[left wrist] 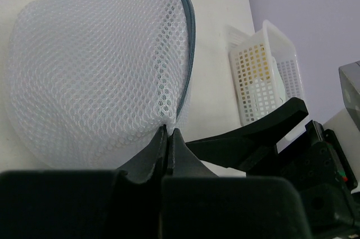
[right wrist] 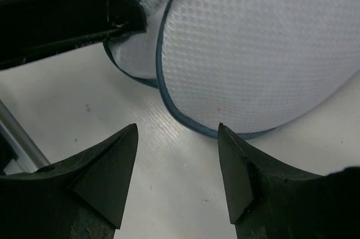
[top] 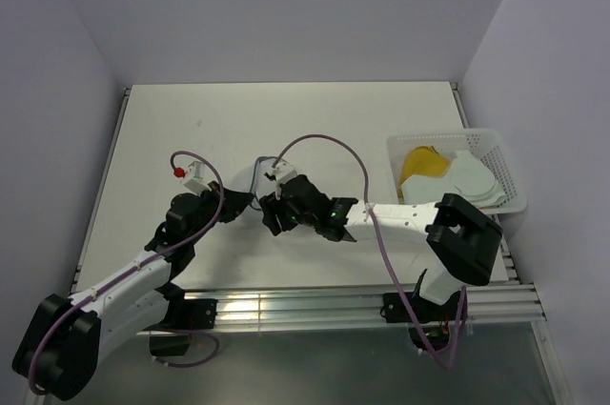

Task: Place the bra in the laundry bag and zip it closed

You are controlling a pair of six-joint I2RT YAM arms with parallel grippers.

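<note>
The laundry bag point(left wrist: 95, 76) is a domed white mesh pouch with a dark zipper rim point(left wrist: 188, 42), held up off the white table. My left gripper point(left wrist: 169, 132) is shut on the mesh at the bag's edge beside the zipper. My right gripper point(right wrist: 177, 132) is open and empty, its tips just short of the bag point(right wrist: 253, 42) and its rim. In the top view the left gripper point(top: 244, 201) and the right gripper point(top: 271, 216) meet at the table's middle and hide most of the bag. The yellow bra point(top: 426, 165) lies in the basket.
A white perforated plastic basket point(top: 505, 162) stands at the table's right edge, with a white garment piece point(top: 474, 179) beside the bra. It also shows in the left wrist view point(left wrist: 264, 76). The left gripper's finger point(right wrist: 84, 8) crosses the right wrist view's top left.
</note>
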